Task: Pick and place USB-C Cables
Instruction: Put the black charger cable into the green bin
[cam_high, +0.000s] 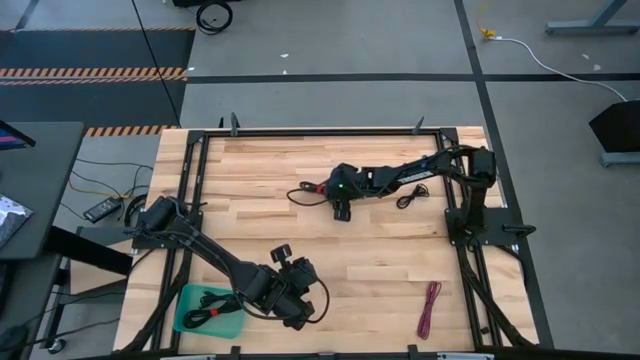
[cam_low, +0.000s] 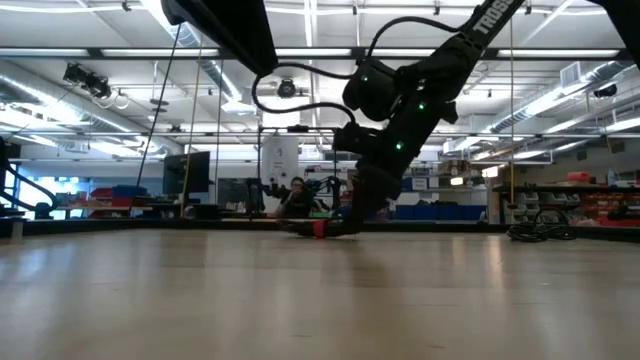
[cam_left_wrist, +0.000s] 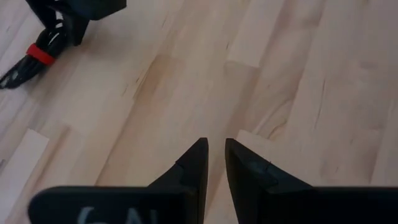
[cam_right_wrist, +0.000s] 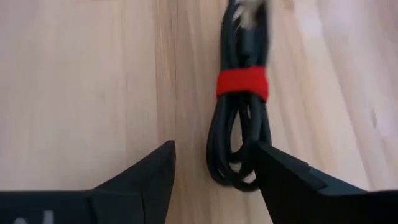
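A black USB-C cable bundle (cam_right_wrist: 239, 124) with a red band (cam_right_wrist: 242, 84) lies flat on the wooden table at centre far. My right gripper (cam_right_wrist: 214, 149) is open and low over it, one finger on each side of the bundle's looped end. It also shows in the high view (cam_high: 310, 189) and the low view (cam_low: 335, 226). My left gripper (cam_left_wrist: 215, 155) hangs shut and empty above bare wood near the front (cam_high: 283, 256). A teal tray (cam_high: 185, 305) at the front left holds coiled cables (cam_high: 212, 305).
A second small black cable bundle (cam_high: 408, 198) lies right of my right gripper. A long magenta cable (cam_high: 430, 308) lies near the front right corner. A black frame (cam_high: 190, 190) borders the table. Bare wood lies between the two arms.
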